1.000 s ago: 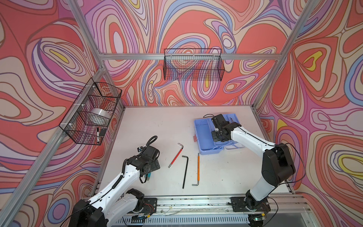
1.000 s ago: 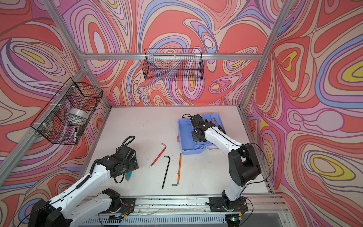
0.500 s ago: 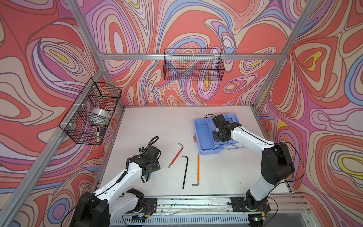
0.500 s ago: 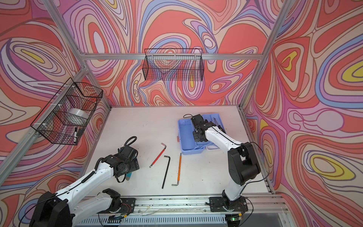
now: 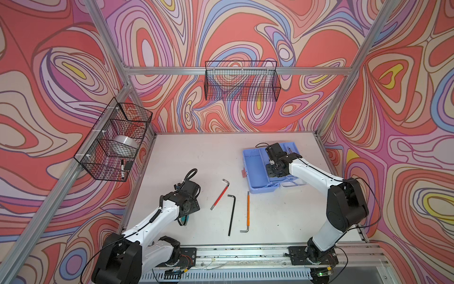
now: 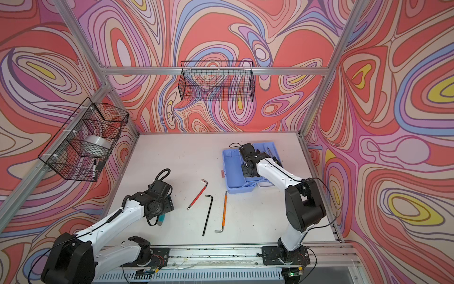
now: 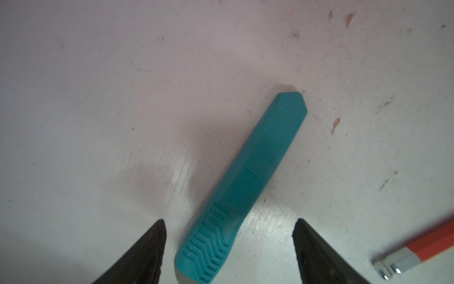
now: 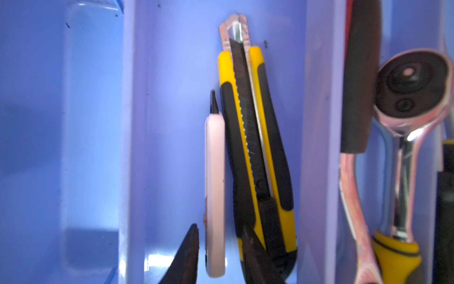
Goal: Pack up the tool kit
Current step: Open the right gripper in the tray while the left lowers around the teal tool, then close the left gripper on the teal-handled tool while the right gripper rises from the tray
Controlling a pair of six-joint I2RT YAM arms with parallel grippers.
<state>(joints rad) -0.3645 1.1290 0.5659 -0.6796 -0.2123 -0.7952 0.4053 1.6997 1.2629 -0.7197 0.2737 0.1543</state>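
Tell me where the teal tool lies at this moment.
In both top views the teal tool lies on the table at the left, under the left gripper and left of the red hex key.

We watch from high above the base rail. Both top views look down and back across the whole white table and share nearly everything. Our left wrist camera sits close above the teal cutter, and our right wrist camera looks closely into the blue toolbox.
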